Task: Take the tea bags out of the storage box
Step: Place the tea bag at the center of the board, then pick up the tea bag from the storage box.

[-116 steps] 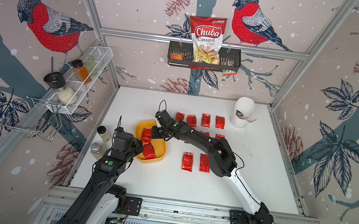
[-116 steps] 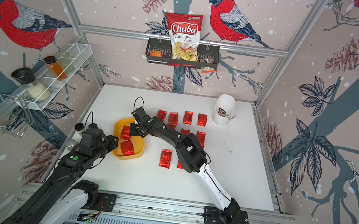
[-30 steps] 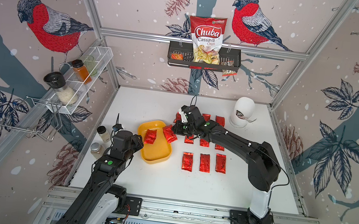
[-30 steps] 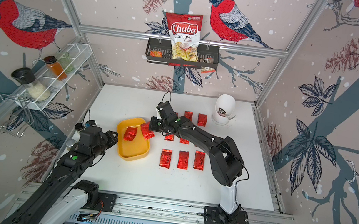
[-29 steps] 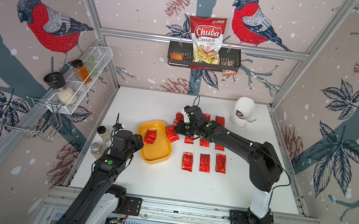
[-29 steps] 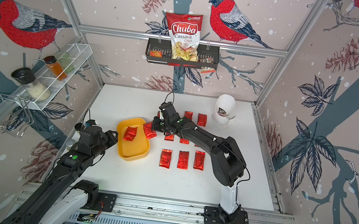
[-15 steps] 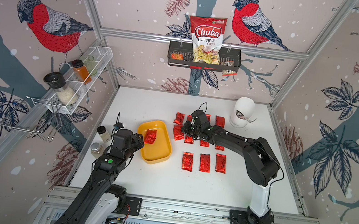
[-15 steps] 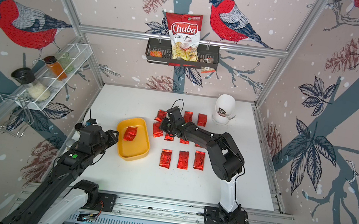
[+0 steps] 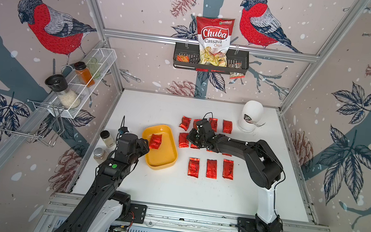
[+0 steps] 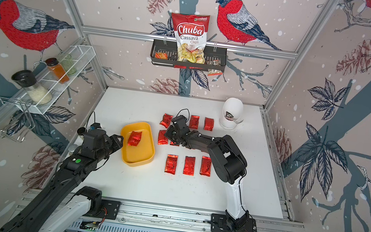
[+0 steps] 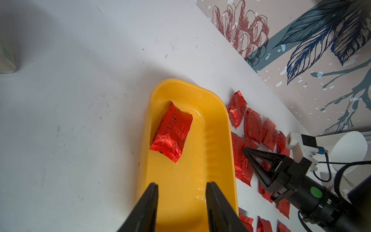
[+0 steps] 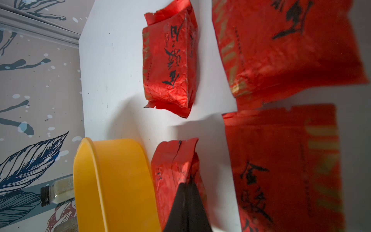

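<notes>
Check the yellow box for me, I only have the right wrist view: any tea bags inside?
Observer: One tea bag lies inside the storage box, toward its far end.
Operator: Left arm on it?
Observer: No. The left gripper hangs at the box's rim nearest the left arm, fingers open, nothing between them.
Operator: The bag at my fingers, is it on the table?
Observer: Yes. The left wrist view shows that pinched bag lying flat on the table beside the box, with the right gripper apparently shut on its edge.
</notes>
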{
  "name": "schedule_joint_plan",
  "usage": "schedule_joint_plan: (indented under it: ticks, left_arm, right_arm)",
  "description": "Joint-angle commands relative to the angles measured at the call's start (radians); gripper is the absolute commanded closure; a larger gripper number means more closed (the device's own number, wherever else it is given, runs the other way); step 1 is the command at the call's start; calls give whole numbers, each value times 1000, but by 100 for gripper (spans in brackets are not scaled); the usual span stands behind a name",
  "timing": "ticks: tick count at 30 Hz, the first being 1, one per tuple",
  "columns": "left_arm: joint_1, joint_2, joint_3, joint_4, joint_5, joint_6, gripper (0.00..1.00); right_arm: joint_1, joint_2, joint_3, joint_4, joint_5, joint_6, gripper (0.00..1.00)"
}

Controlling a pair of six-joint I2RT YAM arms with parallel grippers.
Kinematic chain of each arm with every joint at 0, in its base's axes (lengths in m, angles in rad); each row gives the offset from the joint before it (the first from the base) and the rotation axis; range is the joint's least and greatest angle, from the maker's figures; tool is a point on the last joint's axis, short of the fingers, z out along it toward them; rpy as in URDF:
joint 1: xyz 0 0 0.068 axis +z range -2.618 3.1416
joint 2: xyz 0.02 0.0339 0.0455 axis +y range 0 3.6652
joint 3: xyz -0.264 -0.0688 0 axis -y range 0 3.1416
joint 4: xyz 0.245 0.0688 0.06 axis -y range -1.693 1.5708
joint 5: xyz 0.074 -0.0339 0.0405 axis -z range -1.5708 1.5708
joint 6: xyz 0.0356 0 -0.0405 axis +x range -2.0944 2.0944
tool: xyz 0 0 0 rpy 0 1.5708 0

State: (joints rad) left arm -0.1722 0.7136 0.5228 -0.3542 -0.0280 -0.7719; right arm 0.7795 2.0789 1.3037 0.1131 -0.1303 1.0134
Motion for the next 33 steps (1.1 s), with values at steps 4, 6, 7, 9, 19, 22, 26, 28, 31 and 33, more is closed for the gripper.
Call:
schedule_joint_plan:
  ticks: [4, 6, 7, 9, 19, 22, 26, 28, 31, 33]
  left_arm:
    - [-1, -2, -7, 15, 3, 18, 56]
    - [-1, -4, -6, 14, 2, 19, 56]
    - [-1, -6, -6, 13, 3, 18, 56]
    - [0, -8, -6, 11, 2, 16, 56]
    - [3, 24, 55, 20, -16, 34, 48]
    - [42, 70, 81, 34, 10, 55, 45]
    - [173, 147, 88, 92, 150, 68, 46]
    - [214, 174, 98, 103, 174, 74, 46]
    - [252, 192, 115, 108, 183, 87, 46]
    - [270, 200, 117, 114, 180, 92, 46]
  right_arm:
    - [15, 20, -1, 63, 8, 43, 92]
    - [18, 17, -3, 62, 11, 45, 83]
    - [20, 13, -3, 58, 13, 45, 76]
    - [21, -6, -12, 48, 25, 43, 66]
    - [68, -158, 38, -125, 170, -152, 56]
    - [112, -127, 186, -246, 169, -254, 55]
    - [179, -4, 454, -444, 182, -352, 55]
    - [208, 59, 560, -504, 187, -375, 54]
    - [228, 157, 676, -552, 145, -370, 53]
    - [238, 221, 741, -571, 126, -361, 52]
